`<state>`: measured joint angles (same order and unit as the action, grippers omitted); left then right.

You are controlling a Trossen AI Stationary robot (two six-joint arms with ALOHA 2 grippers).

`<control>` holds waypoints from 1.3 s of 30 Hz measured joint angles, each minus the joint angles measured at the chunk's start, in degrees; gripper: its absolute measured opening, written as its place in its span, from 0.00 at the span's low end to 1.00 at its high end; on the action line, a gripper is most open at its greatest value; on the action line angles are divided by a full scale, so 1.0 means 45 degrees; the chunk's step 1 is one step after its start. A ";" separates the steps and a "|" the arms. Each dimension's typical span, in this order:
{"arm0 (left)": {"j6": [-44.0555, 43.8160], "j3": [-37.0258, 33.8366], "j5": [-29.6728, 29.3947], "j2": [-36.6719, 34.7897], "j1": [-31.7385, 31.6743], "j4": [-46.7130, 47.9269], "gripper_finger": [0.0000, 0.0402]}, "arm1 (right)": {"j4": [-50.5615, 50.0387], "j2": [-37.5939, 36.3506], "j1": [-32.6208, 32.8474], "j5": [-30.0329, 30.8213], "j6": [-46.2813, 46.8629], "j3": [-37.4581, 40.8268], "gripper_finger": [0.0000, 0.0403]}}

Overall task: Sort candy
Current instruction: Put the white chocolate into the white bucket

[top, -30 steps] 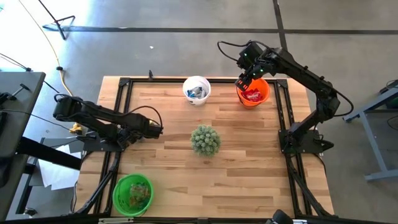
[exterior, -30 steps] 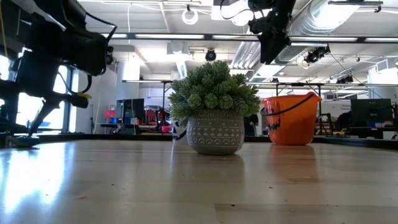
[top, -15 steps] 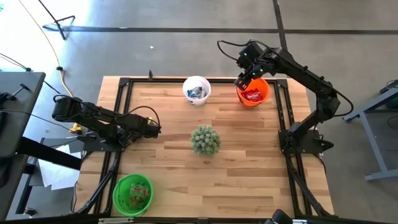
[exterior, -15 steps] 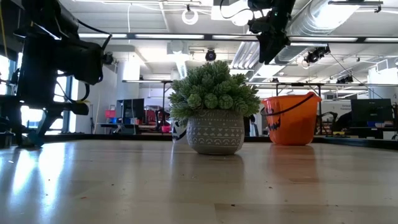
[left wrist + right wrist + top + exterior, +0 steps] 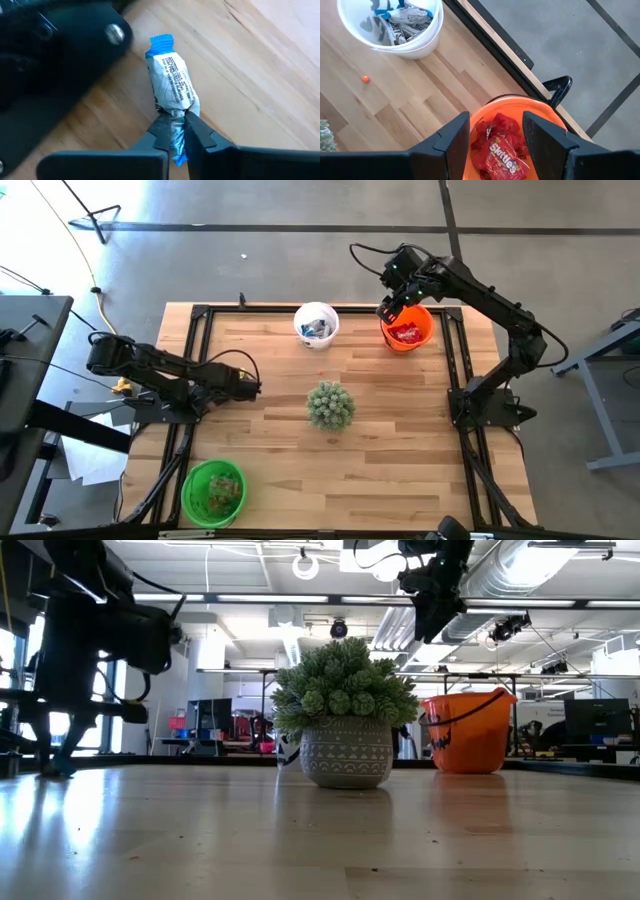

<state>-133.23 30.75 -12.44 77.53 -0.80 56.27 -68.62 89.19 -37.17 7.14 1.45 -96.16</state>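
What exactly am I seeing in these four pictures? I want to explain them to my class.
Two robot arms work at a wooden table. One picture looks down from above, one looks level across the tabletop, and two come from cameras on the arms' wrists. On the table stand a white bucket, an orange bucket, a green bucket and a potted plant. The left gripper has its fingers shut on a blue-and-white candy. The right gripper hangs open over the orange bucket's red packets.

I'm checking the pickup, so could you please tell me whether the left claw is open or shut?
Shut: in the left wrist view, the left claw pinches the lower end of the blue-and-white wrapped candy over the wooden table.
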 joint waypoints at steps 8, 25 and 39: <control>0.1711 0.1340 -0.0376 -0.0006 0.0010 -0.0036 0.01 | 0.0107 0.0000 0.0000 0.0000 0.0005 0.0000 0.44; 0.8518 0.6024 -0.6540 -0.0148 -0.0165 0.0173 0.01 | 0.2866 0.0243 -0.0010 -0.1304 -0.0165 -0.0001 0.44; 1.6221 0.9063 -0.8406 -0.0162 -0.1824 -0.2268 0.01 | 0.7662 0.1682 0.0591 -0.7359 0.0958 -0.0005 0.44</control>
<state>-60.23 71.54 -50.26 76.79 -9.01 46.06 -34.14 96.76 -34.51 -25.98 5.77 -96.18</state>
